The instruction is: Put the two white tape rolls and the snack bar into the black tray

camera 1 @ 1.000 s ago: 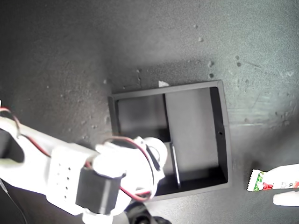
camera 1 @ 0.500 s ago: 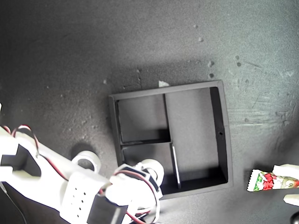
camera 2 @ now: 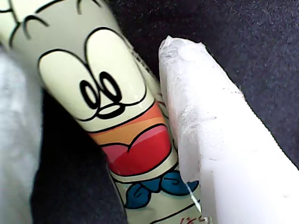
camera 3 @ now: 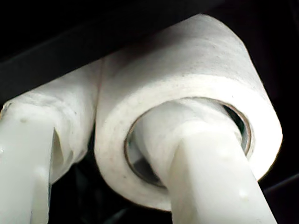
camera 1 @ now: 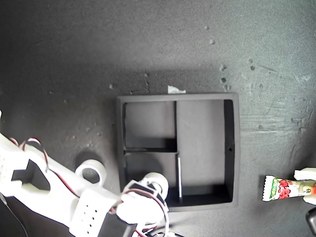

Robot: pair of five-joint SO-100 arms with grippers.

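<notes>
Two white tape rolls show in the exterior view: one roll lies flat on the dark counter just beside the black tray, off the tray's lower-left corner in that view, partly overlapped by my arm; the other roll is in my second gripper. Second wrist view: one of the fingers runs through the roll's centre hole, the other finger sits against the roll's outer face, so the roll wall is pinched between them, fingers closed down on it. In the exterior view that held roll sits over the tray's lower small compartment, near its bottom wall; whether it touches the tray floor I cannot tell. The tray's upper small compartment and long compartment hold nothing I can see. Snack bar lies at the exterior view's right edge, well apart from the tray, with white gripper parts just above and below its far end. First wrist view: the bar's wrapper, cartoon print on it, lies between the fingers of my first gripper; one finger touches its edge, the other is blurred at the frame side. Whether the bar is truly clamped, I cannot tell.
</notes>
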